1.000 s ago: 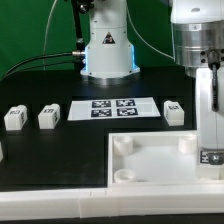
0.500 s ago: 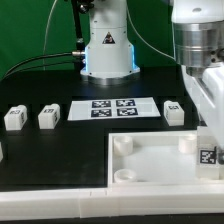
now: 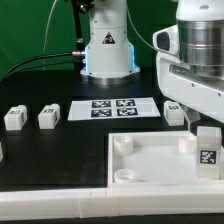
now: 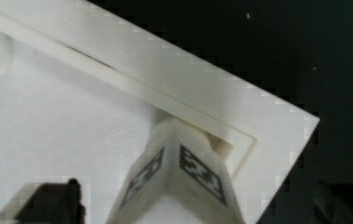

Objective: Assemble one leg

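A leg (image 3: 207, 150), a small white post with a black-and-white tag, stands upright in the corner socket of the large white panel (image 3: 150, 168) on the exterior view's right. My gripper (image 3: 205, 124) hangs right above it. In the wrist view the leg (image 4: 187, 172) shows edge-on with two tagged faces, between my fingers, with a gap to the dark finger (image 4: 50, 204). My gripper (image 4: 191, 216) is open around the leg's top. Three more legs (image 3: 14, 117), (image 3: 48, 117), (image 3: 174, 112) lie on the black table.
The marker board (image 3: 112, 108) lies behind the panel in the middle. The robot base (image 3: 107, 50) stands at the back. The panel has round sockets (image 3: 123, 145) at its corners. A white part shows at the exterior view's left edge (image 3: 2, 150).
My hand has turned above the leg. The leg has stayed upright in the panel's corner, and my fingers have stayed open around it.
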`<state>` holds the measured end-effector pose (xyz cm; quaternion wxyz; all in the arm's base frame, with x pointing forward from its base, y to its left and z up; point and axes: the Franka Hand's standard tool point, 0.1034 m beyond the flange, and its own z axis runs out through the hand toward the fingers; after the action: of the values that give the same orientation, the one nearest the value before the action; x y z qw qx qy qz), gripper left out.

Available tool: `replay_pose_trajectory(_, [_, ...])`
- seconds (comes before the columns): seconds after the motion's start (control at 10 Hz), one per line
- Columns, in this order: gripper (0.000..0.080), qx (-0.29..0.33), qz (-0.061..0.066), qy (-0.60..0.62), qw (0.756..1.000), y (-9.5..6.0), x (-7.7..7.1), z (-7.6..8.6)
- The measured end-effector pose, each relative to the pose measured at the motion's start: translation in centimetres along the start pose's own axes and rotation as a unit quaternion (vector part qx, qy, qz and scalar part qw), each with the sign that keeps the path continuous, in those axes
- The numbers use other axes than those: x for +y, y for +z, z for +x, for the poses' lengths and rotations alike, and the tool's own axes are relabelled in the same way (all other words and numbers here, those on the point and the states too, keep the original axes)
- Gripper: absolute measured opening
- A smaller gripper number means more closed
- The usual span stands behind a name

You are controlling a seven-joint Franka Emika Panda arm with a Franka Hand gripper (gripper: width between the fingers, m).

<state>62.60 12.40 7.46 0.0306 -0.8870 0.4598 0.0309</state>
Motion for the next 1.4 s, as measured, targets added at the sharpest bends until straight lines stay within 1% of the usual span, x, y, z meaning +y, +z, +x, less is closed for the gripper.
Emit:
replay_pose_trajectory(0.1, [0.0649, 0.006, -0.005, -0.058, 0.998, 0.02, 0.00, -0.08])
replay_pose_trajectory(0.2, [0.0649, 0.006, -0.006, -0.087, 0.996, 0.05, -0.08, -0.26])
replay_pose_trajectory(0.3, [0.0649, 0.010, -0.010, -0.147, 0.989, 0.05, -0.02, -0.18])
replay_pose_trajectory(0.4, [0.0649, 0.010, -0.010, -0.194, 0.981, 0.06, 0.02, -0.10])
replay_pose_trajectory(0.6, [0.0649, 0.009, -0.011, -0.305, 0.952, 0.06, 0.34, 0.56])
replay_pose_trajectory(0.7, [0.0649, 0.008, -0.011, -0.322, 0.947, 0.07, 0.38, 0.62])
replay_pose_trajectory(1.0, [0.0629, 0.008, -0.011, -0.316, 0.949, 0.08, 0.37, 0.59])
replay_pose_trajectory(1.1, [0.0423, 0.008, -0.011, -0.316, 0.949, 0.08, 0.38, 0.60])
replay_pose_trajectory(1.2, [0.0423, 0.008, -0.011, -0.316, 0.949, 0.08, 0.38, 0.60])
replay_pose_trajectory(1.3, [0.0291, 0.008, -0.011, -0.316, 0.949, 0.08, 0.39, 0.62])
replay_pose_trajectory(1.4, [0.0291, 0.008, -0.011, -0.316, 0.949, 0.08, 0.39, 0.62])
